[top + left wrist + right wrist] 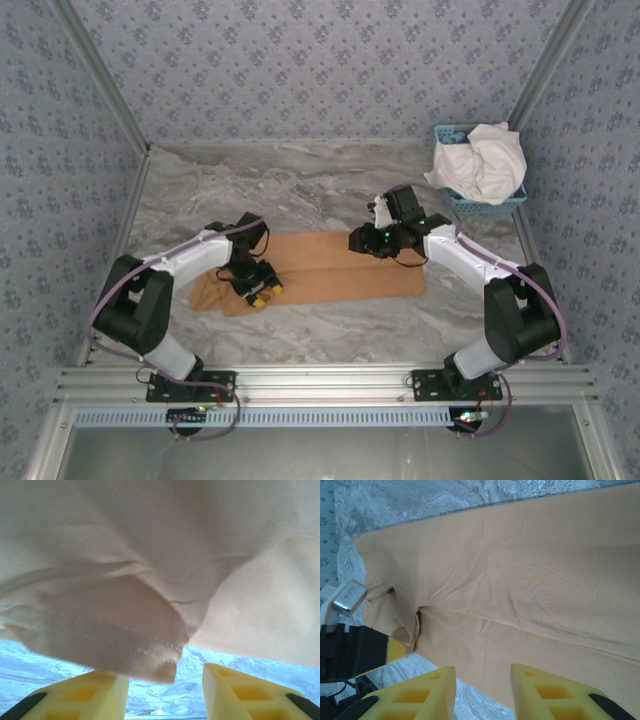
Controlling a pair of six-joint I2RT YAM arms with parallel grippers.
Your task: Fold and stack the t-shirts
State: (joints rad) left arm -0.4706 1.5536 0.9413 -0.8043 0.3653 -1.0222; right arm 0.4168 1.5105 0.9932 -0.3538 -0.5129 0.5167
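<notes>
The white t-shirt (485,160) hides most of the blue basket (450,133).

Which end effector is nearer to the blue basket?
Right. The right end effector is above the far edge of the tan shirt, right of centre, toward the basket. The left end effector is at the shirt's left end, farther away.

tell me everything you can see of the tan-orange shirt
The tan-orange shirt is soft, knit-looking cloth, plain side up, folded into a long band lying flat on the marble table. Its left end is bunched, with a stitched hem hanging at the open left hand; whether they touch I cannot tell. The open right hand hovers over its smooth, faintly creased right part.
</notes>
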